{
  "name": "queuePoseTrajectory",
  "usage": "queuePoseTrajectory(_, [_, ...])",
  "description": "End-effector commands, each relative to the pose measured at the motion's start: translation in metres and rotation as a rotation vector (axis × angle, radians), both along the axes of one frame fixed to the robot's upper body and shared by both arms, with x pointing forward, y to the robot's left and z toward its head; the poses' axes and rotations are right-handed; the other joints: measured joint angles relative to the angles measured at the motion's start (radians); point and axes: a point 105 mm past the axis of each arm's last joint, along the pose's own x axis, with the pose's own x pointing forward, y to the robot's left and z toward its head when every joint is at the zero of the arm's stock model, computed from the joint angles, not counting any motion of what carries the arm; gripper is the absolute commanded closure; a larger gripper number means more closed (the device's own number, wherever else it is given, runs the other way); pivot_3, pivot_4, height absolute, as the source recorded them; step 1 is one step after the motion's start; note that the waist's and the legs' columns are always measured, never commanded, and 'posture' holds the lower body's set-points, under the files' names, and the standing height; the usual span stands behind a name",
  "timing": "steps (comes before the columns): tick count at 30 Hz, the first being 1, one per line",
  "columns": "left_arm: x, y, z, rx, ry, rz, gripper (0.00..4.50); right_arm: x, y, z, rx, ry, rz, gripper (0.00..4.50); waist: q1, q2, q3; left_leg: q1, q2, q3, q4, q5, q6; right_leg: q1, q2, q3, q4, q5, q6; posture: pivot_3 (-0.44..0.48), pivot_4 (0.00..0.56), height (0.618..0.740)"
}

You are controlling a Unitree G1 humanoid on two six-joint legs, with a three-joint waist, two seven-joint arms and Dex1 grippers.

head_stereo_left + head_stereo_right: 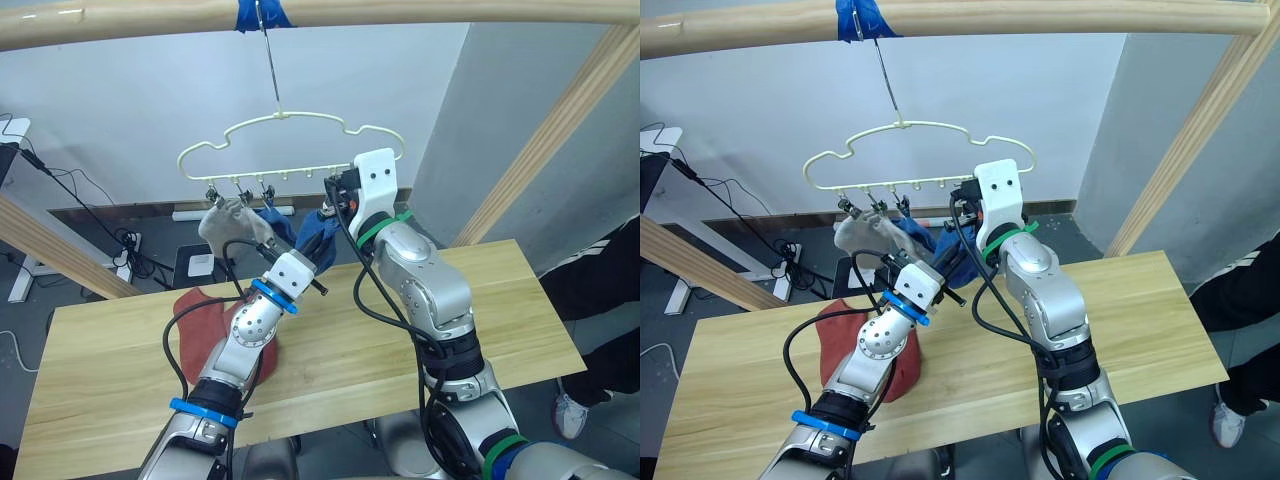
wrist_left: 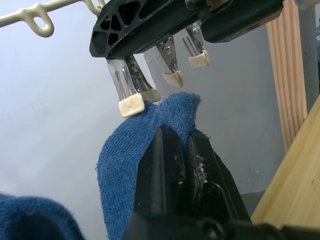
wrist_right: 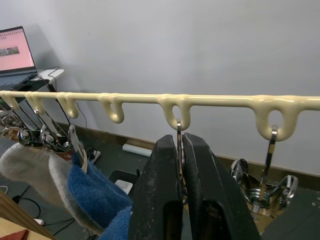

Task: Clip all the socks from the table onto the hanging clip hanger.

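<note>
The left hand point(image 2: 182, 145) pinches a blue sock point(image 2: 130, 165) between its black fingers point(image 2: 162, 165), the cuff raised just under a metal clip point(image 2: 131, 90) with a cream tip. Two more clips point(image 2: 170, 62) hang beside it, below the other black hand point(image 2: 165, 20). The cream hanger point(image 2: 35, 15) runs above; the wooden counter point(image 2: 295, 185) lies to one side.

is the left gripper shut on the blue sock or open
Shut on it: in the left wrist view the left gripper has its two black fingers pressed together with the blue sock between them, just under a metal clip.
</note>
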Motion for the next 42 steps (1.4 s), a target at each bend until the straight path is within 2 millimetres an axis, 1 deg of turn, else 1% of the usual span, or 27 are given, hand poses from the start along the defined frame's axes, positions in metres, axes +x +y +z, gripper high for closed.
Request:
queuePoseTrajectory(1, [0.0, -0.002, 0.014, -0.035, -0.053, -0.002, 4.47, -0.006, 0.002, 0.006, 0.049, 0.0, 0.013, 4.5, 0.0, 0.0, 0.0, 0.0, 0.0, 0.0, 0.0, 0.0, 0.0, 0.0, 0.0, 0.0, 0.0, 0.0, 0.0, -0.276, 0.221, 0.74])
queuePoseTrajectory(8, [0.002, -0.003, 0.018, -0.042, -0.062, 0.002, 4.47, -0.006, 0.002, 0.006, 0.061, 0.008, 0.014, 4.5, 0.0, 0.0, 0.0, 0.0, 0.0, 0.0, 0.0, 0.0, 0.0, 0.0, 0.0, 0.0, 0.0, 0.0, 0.0, -0.272, 0.22, 0.74])
queuePoseTrajectory(9, [0.002, -0.002, 0.018, -0.042, -0.062, 0.004, 4.5, -0.006, 0.002, 0.007, 0.067, 0.007, 0.011, 3.93, 0.0, 0.0, 0.0, 0.0, 0.0, 0.0, 0.0, 0.0, 0.0, 0.0, 0.0, 0.0, 0.0, 0.0, 0.0, -0.272, 0.22, 0.74])
queuePoseTrajectory(10, [0.002, -0.002, 0.017, -0.041, -0.061, 0.005, 4.5, -0.006, 0.001, 0.008, 0.073, 0.002, 0.007, 3.67, 0.0, 0.0, 0.0, 0.0, 0.0, 0.0, 0.0, 0.0, 0.0, 0.0, 0.0, 0.0, 0.0, 0.0, 0.0, -0.272, 0.22, 0.74])
queuePoseTrajectory(14, [0.003, -0.002, 0.017, -0.041, -0.059, 0.005, 4.5, -0.007, -0.001, 0.009, 0.068, 0.001, 0.008, 2.18, 0.0, 0.0, 0.0, 0.0, 0.0, 0.0, 0.0, 0.0, 0.0, 0.0, 0.0, 0.0, 0.0, 0.0, 0.0, -0.273, 0.22, 0.74])
queuePoseTrajectory(18, [0.003, -0.002, 0.016, -0.035, -0.046, -0.001, 4.5, -0.014, -0.005, 0.01, 0.031, -0.005, 0.055, 0.84, 0.0, 0.0, 0.0, 0.0, 0.0, 0.0, 0.0, 0.0, 0.0, 0.0, 0.0, 0.0, 0.0, 0.0, 0.0, -0.275, 0.22, 0.74])
queuePoseTrajectory(21, [0.004, -0.002, 0.013, -0.043, -0.018, -0.007, 4.5, -0.035, -0.008, 0.006, -0.047, -0.017, 0.172, 0.84, 0.002, 0.0, 0.0, -0.001, 0.0, 0.0, 0.0, 0.0, 0.0, 0.0, 0.0, 0.0, -0.001, 0.0, 0.0, -0.279, 0.219, 0.74])
queuePoseTrajectory(23, [0.005, -0.001, 0.009, -0.047, 0.017, -0.009, 3.99, -0.046, -0.012, 0.004, -0.091, -0.027, 0.214, 0.82, 0.002, 0.0, 0.0, -0.001, 0.0, -0.001, 0.0, 0.0, 0.0, 0.0, 0.0, -0.001, -0.002, 0.0, 0.0, -0.281, 0.219, 0.74])
queuePoseTrajectory(24, [0.005, -0.001, 0.007, -0.047, 0.035, -0.02, 3.83, -0.05, -0.014, 0.004, -0.112, -0.034, 0.239, 0.82, 0.001, 0.0, 0.0, -0.001, 0.0, -0.001, 0.0, 0.0, 0.0, 0.0, 0.0, 0.0, -0.002, 0.0, 0.0, -0.285, 0.219, 0.74])
queuePoseTrajectory(25, [0.004, -0.003, 0.005, -0.044, 0.047, -0.033, 3.53, -0.054, -0.016, 0.004, -0.131, -0.043, 0.251, 0.82, 0.001, 0.0, 0.0, -0.001, 0.0, -0.001, 0.0, 0.0, 0.0, 0.0, 0.0, -0.001, -0.002, 0.0, 0.0, -0.285, 0.219, 0.74])
queuePoseTrajectory(28, [0.003, -0.004, 0.004, -0.048, 0.066, -0.049, 2.62, -0.061, -0.021, 0.005, -0.167, -0.061, 0.278, 0.82, -0.004, 0.0, 0.0, -0.001, 0.0, -0.001, 0.0, 0.0, 0.0, 0.0, 0.0, -0.001, -0.001, 0.0, 0.0, -0.289, 0.221, 0.74])
queuePoseTrajectory(32, [0.0, -0.002, 0.001, -0.064, 0.1, -0.064, 1.63, -0.069, -0.03, 0.005, -0.204, -0.077, 0.313, 0.82, -0.007, 0.0, 0.0, -0.001, 0.0, -0.001, 0.0, 0.0, 0.0, 0.0, 0.001, 0.0, -0.001, 0.0, 0.001, -0.293, 0.219, 0.74])
queuePoseTrajectory(35, [-0.007, -0.001, -0.003, -0.065, 0.14, -0.1, 0.86, -0.072, -0.034, 0.003, -0.223, -0.082, 0.319, 0.82, -0.009, 0.0, 0.0, -0.001, 0.0, 0.0, 0.0, 0.0, 0.0, 0.0, 0.001, 0.0, -0.002, 0.0, 0.001, -0.293, 0.218, 0.74])
queuePoseTrajectory(37, [-0.017, 0.004, -0.005, -0.067, 0.17, -0.126, 0.32, -0.073, -0.038, 0.002, -0.238, -0.09, 0.315, 0.82, -0.012, 0.0, 0.0, -0.001, 0.0, 0.0, 0.0, 0.0, 0.0, 0.0, 0.001, 0.0, -0.002, 0.0, 0.001, -0.293, 0.217, 0.74])
queuePoseTrajectory(39, [-0.025, 0.013, -0.005, -0.072, 0.209, -0.141, 0.32, -0.073, -0.043, 0.001, -0.256, -0.105, 0.302, 0.82, -0.015, 0.0, 0.0, -0.001, 0.0, 0.0, -0.001, 0.0, 0.0, 0.0, 0.001, 0.0, -0.002, 0.0, 0.001, -0.289, 0.218, 0.74])
queuePoseTrajectory(42, [-0.032, 0.027, -0.003, -0.08, 0.252, -0.139, 0.32, -0.072, -0.049, 0.001, -0.287, -0.136, 0.275, 0.82, -0.018, 0.0, 0.0, 0.0, 0.0, 0.0, -0.001, 0.0, 0.0, 0.0, 0.001, 0.0, -0.002, -0.001, 0.001, -0.287, 0.218, 0.74])
